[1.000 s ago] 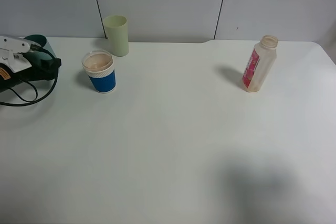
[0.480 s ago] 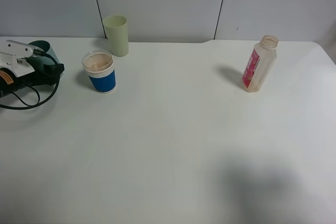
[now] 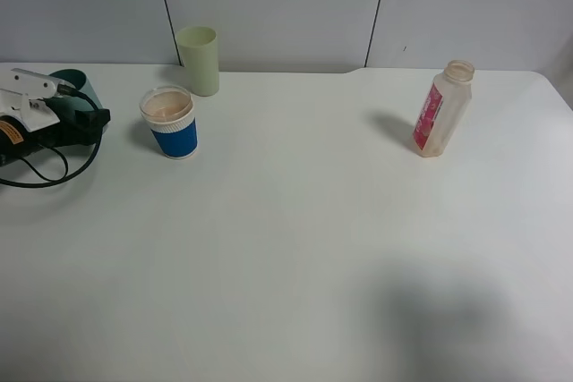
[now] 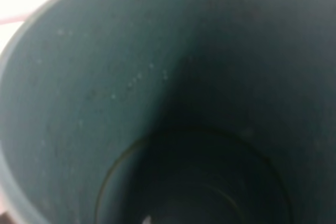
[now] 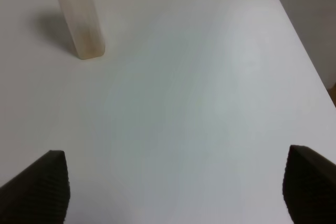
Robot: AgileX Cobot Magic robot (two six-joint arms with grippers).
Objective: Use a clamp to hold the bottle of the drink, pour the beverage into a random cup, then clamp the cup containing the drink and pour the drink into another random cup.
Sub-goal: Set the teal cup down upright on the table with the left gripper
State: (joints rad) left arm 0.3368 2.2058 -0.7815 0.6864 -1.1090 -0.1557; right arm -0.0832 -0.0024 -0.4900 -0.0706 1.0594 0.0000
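At the table's far left my left gripper point(image 3: 88, 115) is shut on the teal cup point(image 3: 79, 87), which shows behind it. That cup's dark green inside point(image 4: 173, 108) fills the left wrist view and looks empty. To its right stands the blue paper cup point(image 3: 172, 124), holding the beige-pink beverage point(image 3: 166, 107). The bottle point(image 3: 441, 109) stands upright and capless at the right, almost empty. In the right wrist view my right gripper point(image 5: 178, 182) is open over bare table, with the bottle's base point(image 5: 79, 19) some way ahead of it. This gripper is outside the exterior view.
A pale yellow-green tumbler point(image 3: 198, 60) stands behind the blue cup near the back wall. The white table point(image 3: 295, 248) spreads between the cups and the bottle. Black cables point(image 3: 45, 172) loop from the left arm. The table's right edge point(image 5: 310, 61) shows in the right wrist view.
My left gripper and the teal cup shifted slightly right and down early in the second, then stayed still. Nothing else moved.
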